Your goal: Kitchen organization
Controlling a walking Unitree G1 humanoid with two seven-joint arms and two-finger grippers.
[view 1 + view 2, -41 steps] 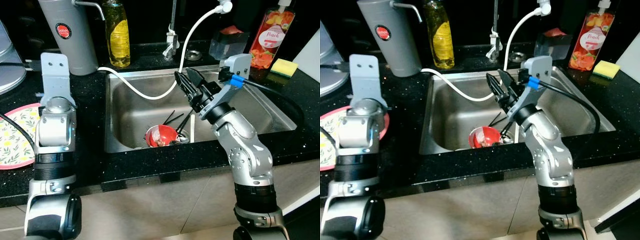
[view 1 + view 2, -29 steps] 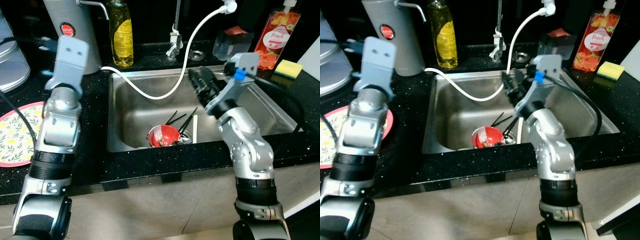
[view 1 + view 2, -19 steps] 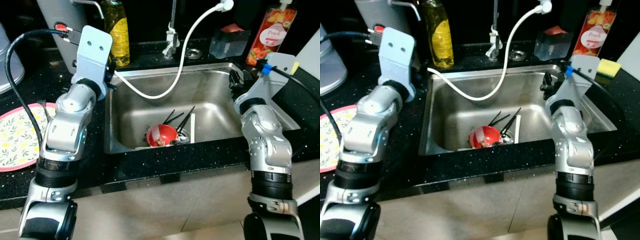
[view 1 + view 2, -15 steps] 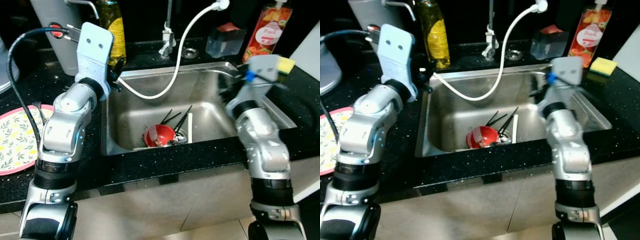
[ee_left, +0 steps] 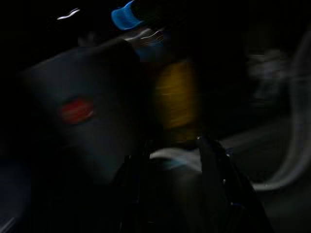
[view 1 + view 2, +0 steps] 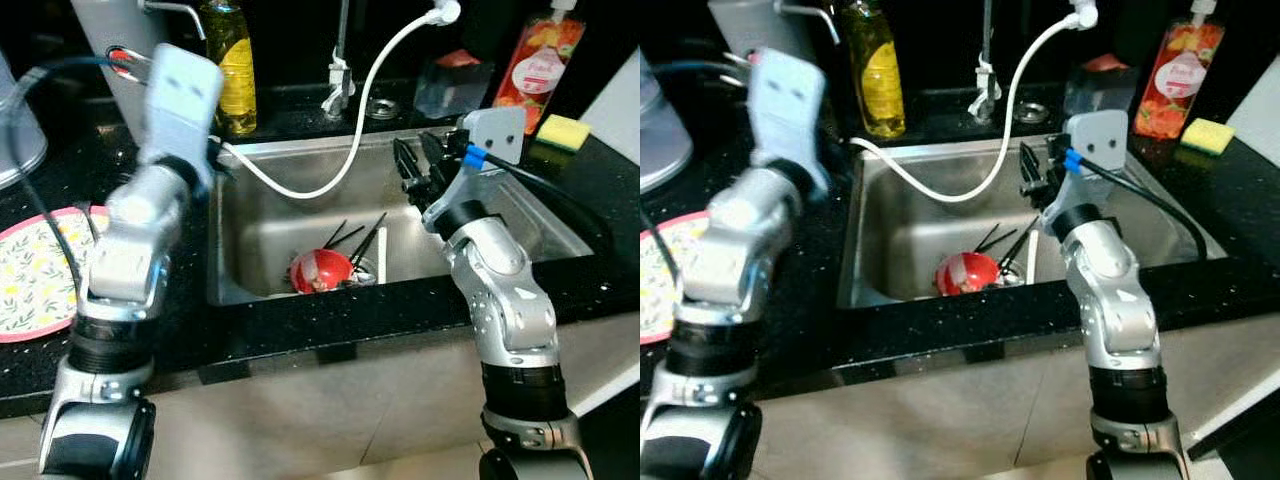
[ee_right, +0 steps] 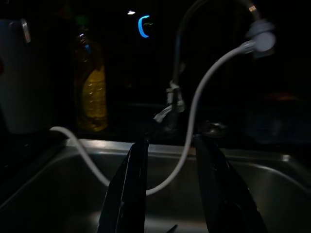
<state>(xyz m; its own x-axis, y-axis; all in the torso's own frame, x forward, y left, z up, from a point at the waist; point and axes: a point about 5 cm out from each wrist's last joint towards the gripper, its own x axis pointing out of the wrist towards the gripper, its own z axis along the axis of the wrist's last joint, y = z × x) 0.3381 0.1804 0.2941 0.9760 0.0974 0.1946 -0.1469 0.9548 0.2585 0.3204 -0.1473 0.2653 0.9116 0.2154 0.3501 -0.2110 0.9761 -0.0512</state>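
Black speckled counter (image 6: 300,330), steel sink (image 6: 300,215) w/ red bowl (image 6: 318,270).

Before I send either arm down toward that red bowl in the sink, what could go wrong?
The white hose droops across the sink beside the right tool, which is open; reaching down could snag it. The red bowl lies among dark utensils, so a grasp may pinch or scatter them. The left tool sits near the yellow bottle and grey dispenser; a swing might tip them.
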